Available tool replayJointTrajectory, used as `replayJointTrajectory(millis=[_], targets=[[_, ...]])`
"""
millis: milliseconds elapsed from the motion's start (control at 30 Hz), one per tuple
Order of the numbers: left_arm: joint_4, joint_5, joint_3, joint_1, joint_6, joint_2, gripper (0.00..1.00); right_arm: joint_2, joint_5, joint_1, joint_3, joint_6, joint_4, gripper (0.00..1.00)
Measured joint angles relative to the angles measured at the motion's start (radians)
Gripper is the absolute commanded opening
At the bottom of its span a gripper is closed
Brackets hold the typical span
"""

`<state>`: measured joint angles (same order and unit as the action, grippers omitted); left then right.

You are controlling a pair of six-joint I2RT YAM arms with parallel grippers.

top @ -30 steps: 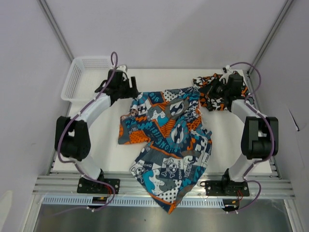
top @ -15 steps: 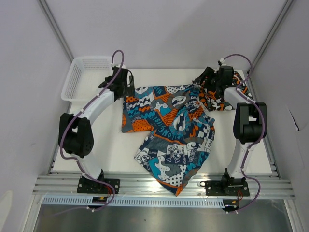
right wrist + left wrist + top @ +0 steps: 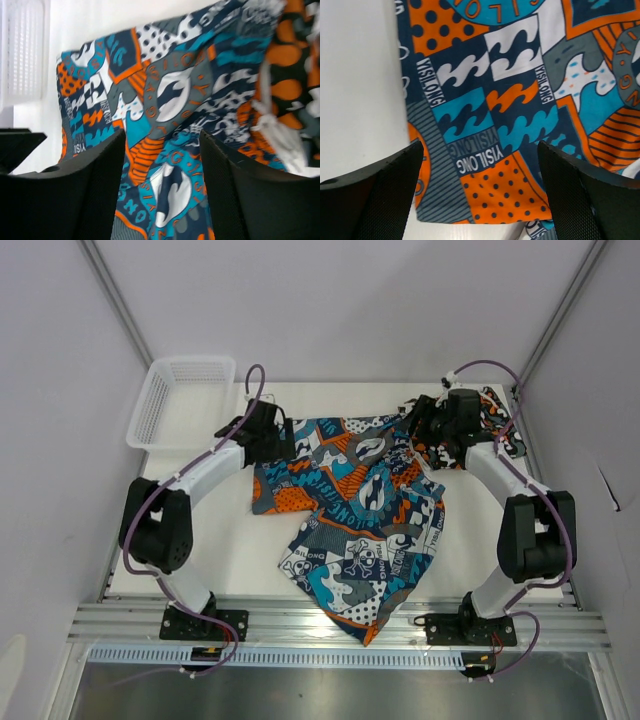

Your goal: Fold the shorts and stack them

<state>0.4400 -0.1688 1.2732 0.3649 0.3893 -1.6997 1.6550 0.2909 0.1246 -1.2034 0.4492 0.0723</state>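
Both grippers have let go of the cartoon-print shorts (image 3: pixel 360 510), and the cloth now lies flatter and farther onto the tabletop (image 3: pixel 215 535), with 1 hem hanging over the near edge. The left gripper (image 3: pixel 272 437) and right gripper (image 3: pixel 424 426) hover over its far corners, jaws apart, holding nothing. The camouflage shorts (image 3: pixel 295 60) sit crumpled at the far right, right against the cartoon pair.

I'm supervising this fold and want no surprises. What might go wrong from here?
1. The cartoon-print shorts hang over the table's near edge onto the rail; a tug may snag them or let them slide off.
2. The camouflage shorts lie against that garment's corner by the open right claw, so a grab there might catch both.
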Motion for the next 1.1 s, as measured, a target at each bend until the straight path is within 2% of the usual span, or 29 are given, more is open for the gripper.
replayJointTrajectory(millis=[167, 300, 600, 733, 933, 1100], targets=[[-0.024, 0.042, 0.024, 0.006, 0.038, -0.069, 0.96, 0.029, -0.031, 0.088, -0.007, -0.012, 0.036, 0.6], [-0.04, 0.059, 0.034, 0.003, 0.069, -0.159, 0.95, 0.162, -0.092, 0.147, -0.094, -0.024, 0.076, 0.59], [-0.07, 0.073, 0.034, -0.005, 0.108, -0.205, 0.91, 0.526, -0.274, 0.202, -0.454, -0.038, 0.253, 0.63], [-0.065, 0.071, 0.036, -0.035, 0.127, -0.232, 0.88, 0.628, -0.323, 0.23, -0.602, -0.059, 0.328, 0.63], [-0.065, 0.076, 0.019, -0.108, 0.146, -0.241, 0.87, 0.71, -0.332, 0.301, -0.729, -0.097, 0.373, 0.67], [-0.087, 0.074, 0.009, -0.114, 0.16, -0.239, 0.87, 0.742, -0.318, 0.345, -0.794, -0.124, 0.405, 0.73]])
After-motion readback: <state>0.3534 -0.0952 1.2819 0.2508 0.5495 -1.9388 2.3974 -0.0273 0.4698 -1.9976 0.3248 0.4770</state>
